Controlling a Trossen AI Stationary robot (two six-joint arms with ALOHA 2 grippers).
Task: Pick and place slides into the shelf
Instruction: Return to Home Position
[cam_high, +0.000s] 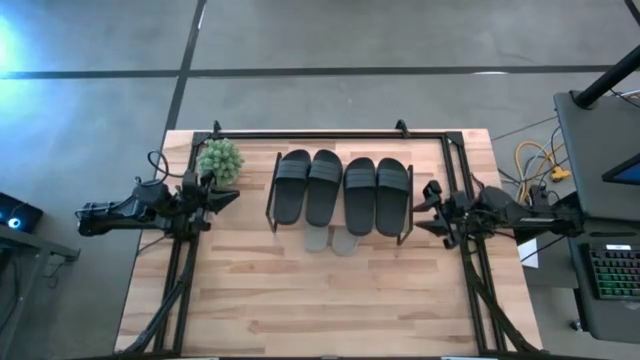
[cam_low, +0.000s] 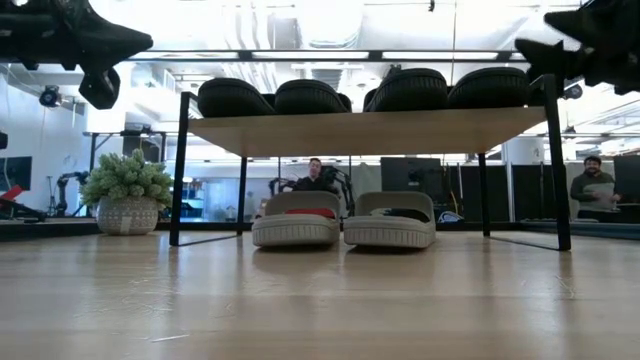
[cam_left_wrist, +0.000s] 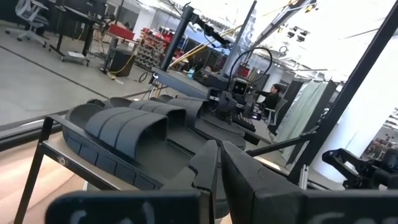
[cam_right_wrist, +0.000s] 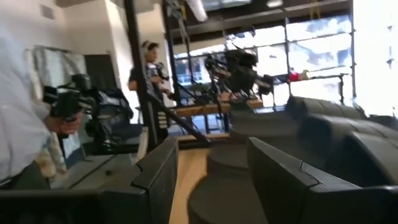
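Well, from above, my left gripper (cam_high: 228, 198) hangs closed and empty by the worktop's (cam_high: 300, 300) left edge; my right gripper (cam_high: 430, 210), jaws parted, holds nothing by its right edge. Four black slides (cam_high: 325, 185) lie atop the shelf (cam_high: 271, 205) near the far edge. At table height, two grey slides (cam_low: 295, 222) sit side by side beneath it. Both wrist views agree.

black slides (cam_high: 292, 185) 4 | pale grey-green slides (cam_low: 296, 220) 2 | shelf (cam_low: 178, 170) 1 | potted plant (cam_high: 220, 158) 1 | robot arms (cam_high: 130, 209) 2
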